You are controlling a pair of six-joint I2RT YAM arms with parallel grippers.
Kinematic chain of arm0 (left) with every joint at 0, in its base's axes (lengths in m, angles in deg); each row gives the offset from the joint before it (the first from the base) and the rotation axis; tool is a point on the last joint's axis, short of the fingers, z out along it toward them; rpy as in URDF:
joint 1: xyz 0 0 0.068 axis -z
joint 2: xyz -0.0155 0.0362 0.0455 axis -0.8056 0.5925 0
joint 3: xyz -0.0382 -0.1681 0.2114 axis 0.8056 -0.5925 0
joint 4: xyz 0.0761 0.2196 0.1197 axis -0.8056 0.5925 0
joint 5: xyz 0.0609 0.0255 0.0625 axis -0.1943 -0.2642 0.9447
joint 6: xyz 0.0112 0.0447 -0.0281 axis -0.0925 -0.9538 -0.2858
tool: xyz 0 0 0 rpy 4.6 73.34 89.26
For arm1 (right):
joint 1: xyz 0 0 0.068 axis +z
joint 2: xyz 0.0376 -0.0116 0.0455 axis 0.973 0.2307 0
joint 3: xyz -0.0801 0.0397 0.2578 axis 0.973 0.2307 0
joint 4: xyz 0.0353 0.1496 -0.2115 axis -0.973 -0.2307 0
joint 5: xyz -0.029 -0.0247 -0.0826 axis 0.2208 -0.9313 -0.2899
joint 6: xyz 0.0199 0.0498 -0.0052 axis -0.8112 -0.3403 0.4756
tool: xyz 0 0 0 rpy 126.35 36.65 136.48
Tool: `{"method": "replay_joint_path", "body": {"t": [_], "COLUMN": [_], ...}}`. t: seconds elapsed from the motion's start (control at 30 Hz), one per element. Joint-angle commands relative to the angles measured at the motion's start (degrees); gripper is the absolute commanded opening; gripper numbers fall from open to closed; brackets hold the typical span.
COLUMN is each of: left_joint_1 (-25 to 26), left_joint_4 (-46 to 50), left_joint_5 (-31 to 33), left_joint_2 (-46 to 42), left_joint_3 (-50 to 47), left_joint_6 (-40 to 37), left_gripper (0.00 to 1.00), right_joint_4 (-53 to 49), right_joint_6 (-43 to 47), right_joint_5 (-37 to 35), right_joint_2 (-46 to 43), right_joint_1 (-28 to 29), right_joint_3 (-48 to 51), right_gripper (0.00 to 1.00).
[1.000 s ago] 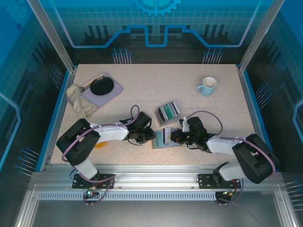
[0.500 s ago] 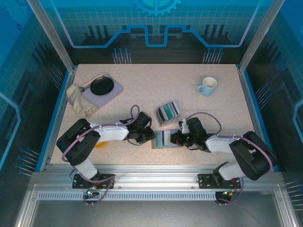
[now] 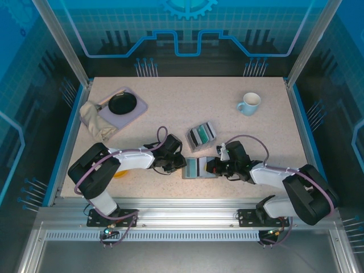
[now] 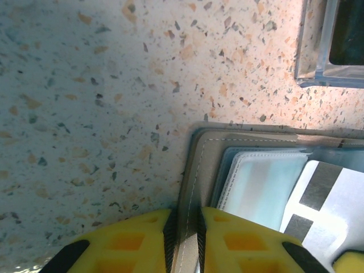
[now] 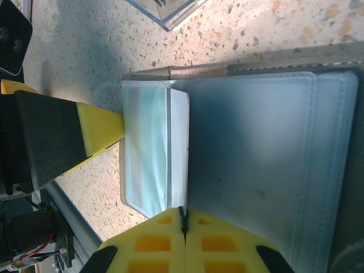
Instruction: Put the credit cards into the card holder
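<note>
At the near centre of the table, the card holder (image 3: 199,168) lies open between the arms, its long axis running left to right. The left gripper (image 4: 186,219) pinches its grey left cover edge. The right gripper (image 5: 183,219), fingers pressed together, holds a white, black-striped credit card at the pocket leaves.

Speckled beige table (image 3: 170,102), blue-edged. Bears at far right a pale mug (image 3: 249,103), upright; at far left a lilac tray (image 3: 135,112), a crumpled beige cloth (image 3: 94,120) against its near-left side; at centre a clear slotted box (image 3: 201,135); just nearer than that, a grey card holder (image 3: 196,168), lying open.
</note>
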Motion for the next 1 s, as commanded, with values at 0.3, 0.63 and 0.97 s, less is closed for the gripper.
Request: {"method": "replay_joint_path", "body": {"t": [0.3, 0.63, 0.97], "left_joint_1": [2.15, 2.22, 2.16], "left_joint_4": [-2.16, -2.07, -2.25], "left_joint_5": [-3.46, -3.31, -3.28], "left_joint_2": [4.19, 3.92, 4.13], "left_joint_3": [0.40, 0.04, -0.11], "left_joint_6": [0.18, 0.17, 0.28], "left_gripper": [0.21, 0.21, 0.20], "right_joint_4": [-2.23, -8.81, -10.18], "right_joint_6": [-2.54, -3.32, -6.93], "right_joint_5": [3.82, -1.63, -5.01], "right_joint_2": [6.15, 0.85, -2.69], "right_joint_1": [1.09, 0.96, 1.93], "right_joint_3": [-2.53, -2.32, -0.16], "right_gripper": [0.00, 0.00, 0.00]}}
